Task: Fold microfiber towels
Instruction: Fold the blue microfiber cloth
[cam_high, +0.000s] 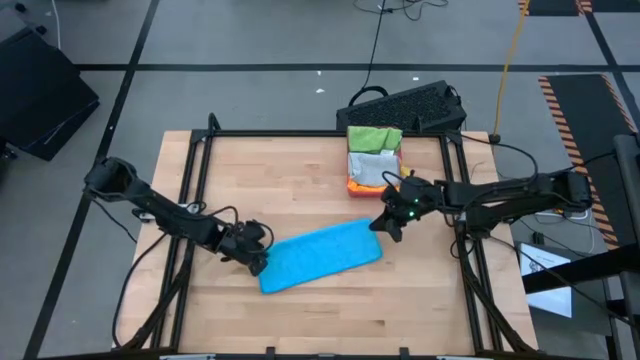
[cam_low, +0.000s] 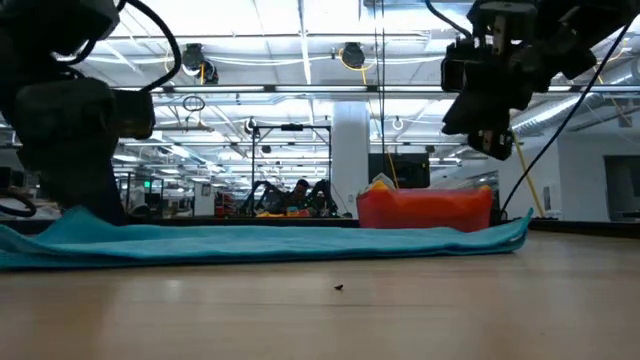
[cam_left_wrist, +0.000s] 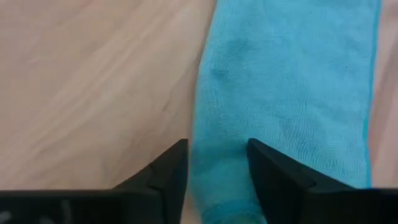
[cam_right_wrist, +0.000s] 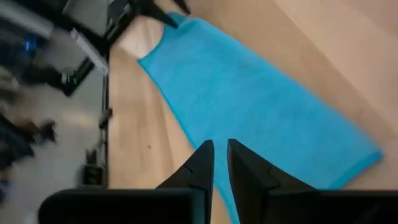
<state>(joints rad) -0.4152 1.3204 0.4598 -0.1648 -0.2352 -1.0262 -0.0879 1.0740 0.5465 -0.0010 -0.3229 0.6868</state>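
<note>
You're mid-fold: blue towel (cam_high: 322, 256) lies folded into a strip mid-tabletop. Your left hand (cam_high: 258, 262) straddles its near-left end, fingers apart, gripping nothing; right hand (cam_high: 390, 226) hangs above the far-right end, pinched empty. Next, regrip both ends.

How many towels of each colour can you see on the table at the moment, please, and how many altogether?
Blue towel, folded into a strip on the table: 1
Green towel, on the stack in the tray: 1
Grey towel, on that stack: 1
Orange towel, only an edge showing: 1
Total: 4
</note>
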